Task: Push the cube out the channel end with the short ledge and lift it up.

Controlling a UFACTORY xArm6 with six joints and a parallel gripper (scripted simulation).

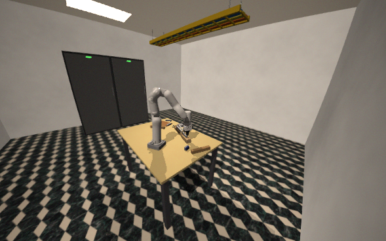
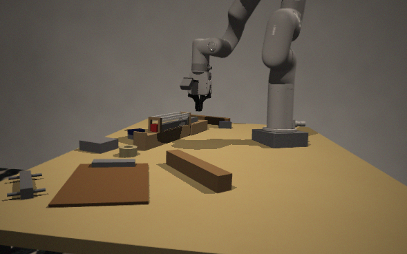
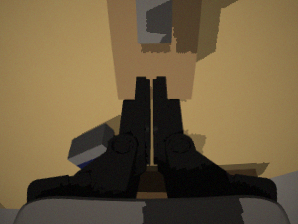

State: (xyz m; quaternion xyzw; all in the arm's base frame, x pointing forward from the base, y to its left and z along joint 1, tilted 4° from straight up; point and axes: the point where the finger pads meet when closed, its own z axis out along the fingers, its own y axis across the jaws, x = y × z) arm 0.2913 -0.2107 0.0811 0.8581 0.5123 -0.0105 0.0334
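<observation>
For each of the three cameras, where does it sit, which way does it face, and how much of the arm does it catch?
Top: high in a room corner, looking down at the whole table and arm.
Exterior: low at the table's edge, facing the channel, red cube and arm base; the upper arm is cropped.
Wrist: behind the gripper, looking down; its shut fingers show.
Shared: exterior and wrist both show the gripper above the channel.
</observation>
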